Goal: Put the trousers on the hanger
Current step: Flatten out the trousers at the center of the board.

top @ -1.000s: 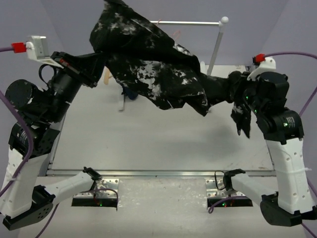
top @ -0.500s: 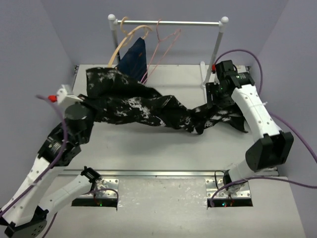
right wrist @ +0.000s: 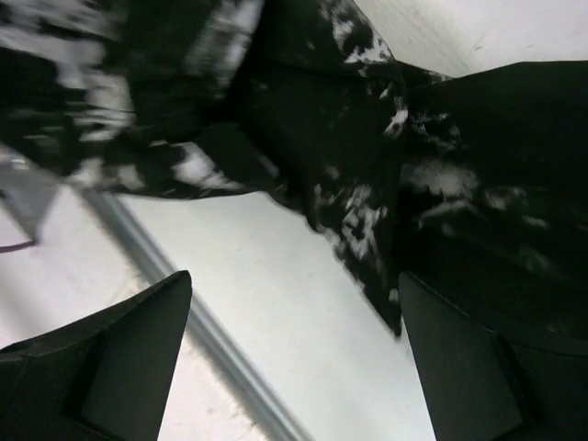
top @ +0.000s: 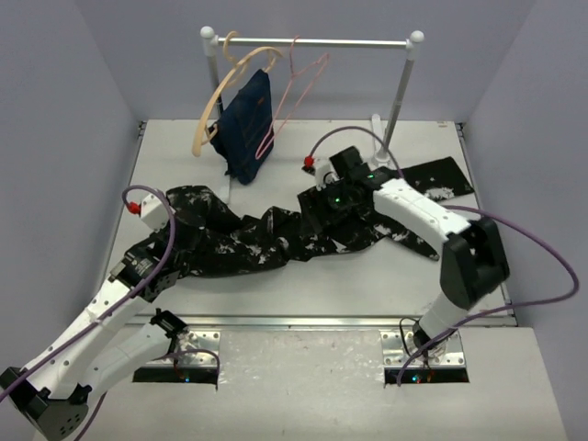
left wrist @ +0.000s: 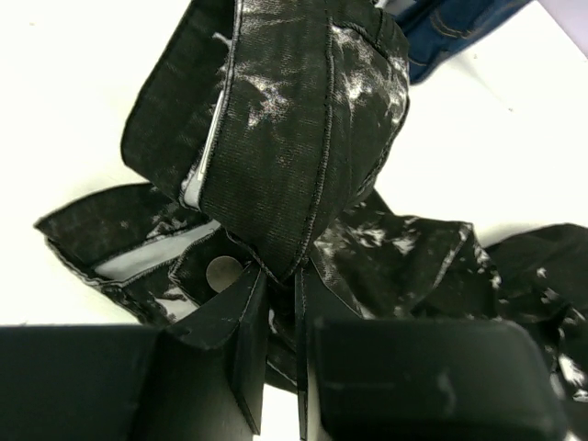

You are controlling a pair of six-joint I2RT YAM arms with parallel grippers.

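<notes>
since a moment ago our trousers (top: 276,234) have dropped onto the table (top: 276,285), long axis left to right. our left gripper (left wrist: 283,308) pinches the left end; our right gripper (right wrist: 294,367) gapes, seemingly holding nothing, nearer the pink hanger (top: 296,92) on the rail (top: 349,41) behind.

White-black arms (top: 418,207), purple cables (top: 353,129), red connectors (top: 135,208).

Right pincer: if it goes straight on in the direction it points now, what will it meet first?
Most likely the trousers: the open right pincer looks across a bare strip of table at the speckled cloth just ahead. Tilted further down than it seems, it would touch the table first.
</notes>
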